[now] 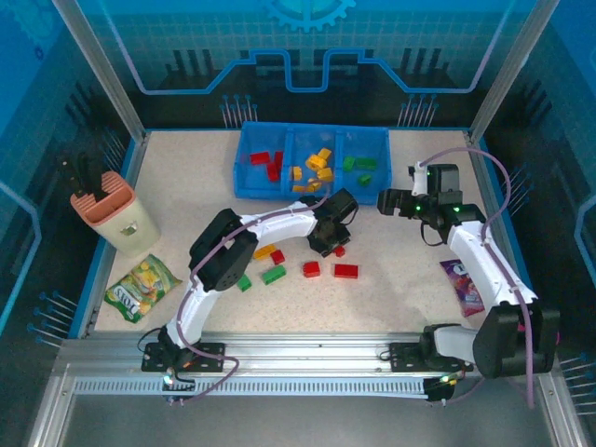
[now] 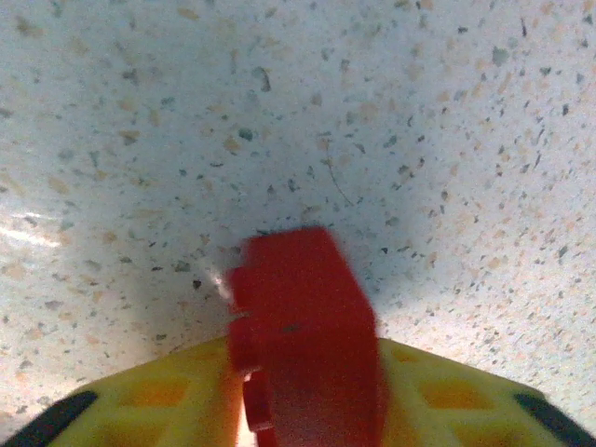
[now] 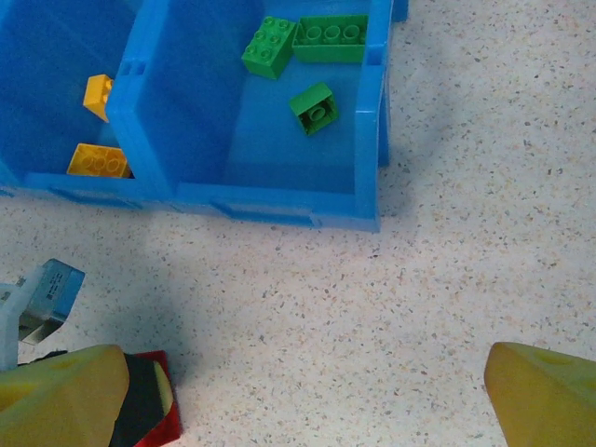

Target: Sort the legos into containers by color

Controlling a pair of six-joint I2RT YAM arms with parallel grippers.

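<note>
Loose legos (image 1: 311,269) lie on the speckled stone-look table (image 1: 186,168) on the near side of the tray (image 1: 240,182): red, green and one orange, mostly apart from each other. The left gripper (image 1: 333,240) is down just short of the tray's near wall. Its yellow fingers (image 2: 140,405) pinch a red brick (image 2: 303,335) by its studded face and its underside, and the studs seem to face sideways. The brick should handle easily: light, rigid moulded plastic, glossy so a bit slippery, and it won't crush. The flat side walls are the place to grip, not the studded top. The right gripper (image 3: 303,377) hovers off the tray's right near corner, fingers spread wide with nothing between them. The tray is shallow blue hard plastic with three square compartments: red bricks left, yellow-orange middle, green bricks (image 3: 331,37) right. The held brick probably belongs in the left one.
</note>
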